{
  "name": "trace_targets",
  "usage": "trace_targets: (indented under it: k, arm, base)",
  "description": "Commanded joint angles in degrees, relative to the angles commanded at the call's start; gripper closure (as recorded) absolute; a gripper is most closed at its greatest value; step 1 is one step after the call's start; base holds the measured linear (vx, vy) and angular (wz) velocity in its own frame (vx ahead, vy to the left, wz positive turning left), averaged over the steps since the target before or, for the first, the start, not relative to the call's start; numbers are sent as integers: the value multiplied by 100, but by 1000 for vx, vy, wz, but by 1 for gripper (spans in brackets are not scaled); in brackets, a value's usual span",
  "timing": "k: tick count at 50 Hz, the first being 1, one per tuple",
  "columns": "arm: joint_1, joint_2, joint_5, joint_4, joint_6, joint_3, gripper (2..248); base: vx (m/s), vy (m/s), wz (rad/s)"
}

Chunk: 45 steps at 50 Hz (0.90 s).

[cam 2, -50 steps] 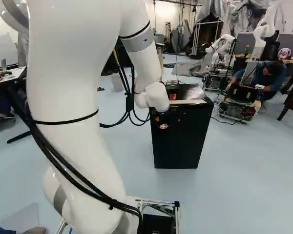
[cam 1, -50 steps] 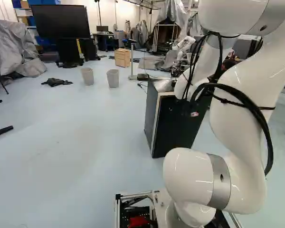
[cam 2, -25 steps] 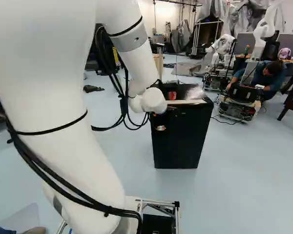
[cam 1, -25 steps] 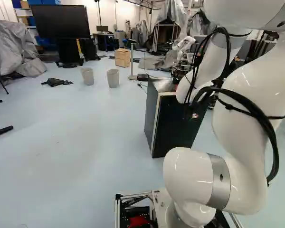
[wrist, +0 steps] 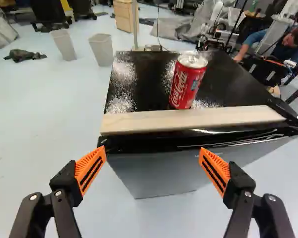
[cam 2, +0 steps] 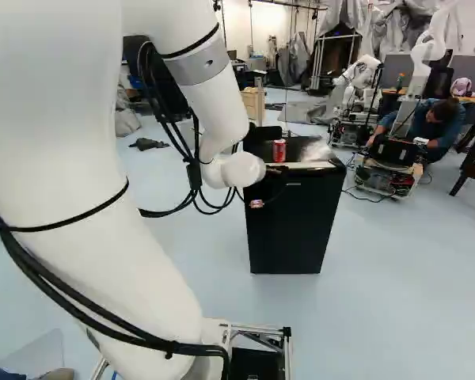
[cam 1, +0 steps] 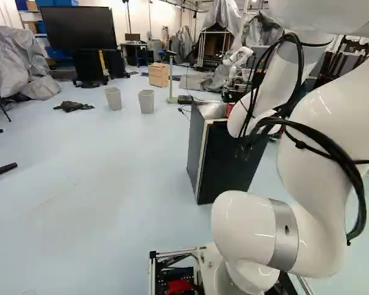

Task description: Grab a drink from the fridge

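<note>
Jaws stand wide apart and empty, 1 red can (wrist: 187,84) atop the fridge (wrist: 148,82) ahead.

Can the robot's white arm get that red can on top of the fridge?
Probably, yes. The open gripper points towards the red can standing on the fridge. A low wooden strip lies between, but the fingers could likely pass over it.

Arm (cam 2: 55,150) eases off, can (cam 2: 279,150) emerges

In the right base view the arm has shifted left with its cables (cam 2: 186,150), its wrist end sliding outward across the fridge's (cam 2: 293,226) corner, uncovering more of the red can.
</note>
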Motion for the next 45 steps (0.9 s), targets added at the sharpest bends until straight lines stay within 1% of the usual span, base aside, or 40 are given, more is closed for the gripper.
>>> trace_targets:
  k: [14,24,31,37,45]
  arm:
    - [8,-217,846,0,0,-230,3]
    - [1,-588,1433,0,0,-532,3]
    - [-24,-881,1766,0,0,-759,3]
    - [-75,-1083,1881,0,0,-910,3]
    - [-172,-1334,1918,0,0,-1087,3]
  base:
    - [0,0,0]
    - [0,0,0]
    - [0,0,0]
    - [0,0,0]
    - [0,0,0]
